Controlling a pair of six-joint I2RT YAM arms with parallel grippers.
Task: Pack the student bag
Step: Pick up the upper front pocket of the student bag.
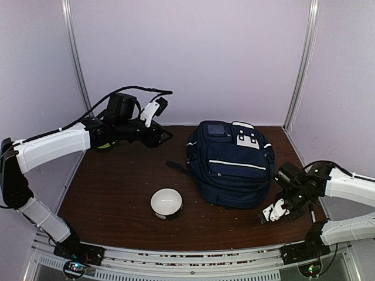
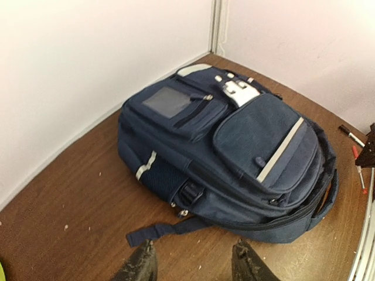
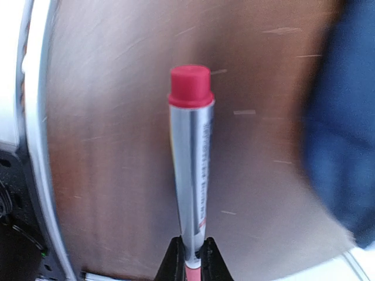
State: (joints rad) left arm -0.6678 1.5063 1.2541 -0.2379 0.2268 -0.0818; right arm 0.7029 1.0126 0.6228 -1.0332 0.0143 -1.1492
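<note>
Left wrist view: the bag (image 2: 228,146) lies flat on its back just ahead of the left gripper (image 2: 193,268), pockets facing up. A loose strap (image 2: 164,229) trails toward the fingers (image 2: 139,264). These stand apart with nothing between them.

Right wrist view: the right gripper (image 3: 191,257) is pinched onto the lower barrel of a pen (image 3: 190,170), red cap pointing away from the fingers. The bag shows only as a blue blur to their right.

Assessment: the bag is soft fabric and not fragile. It is likely to sag and fold when lifted, and to slide if pushed from one side only. The zips appear closed. A pocket lip or zip pull looks the best hold for opening, with the other fingers steadying the body. The strap suits dragging only.

Surface: the table (image 1: 117,193) is dark brown, smooth and flecked with specks. A white bowl (image 1: 166,202) sits apart from the bag, between the two grippers. Pale walls (image 1: 193,58) close in at the back and both sides, so clearance beyond the bag is tight.
</note>
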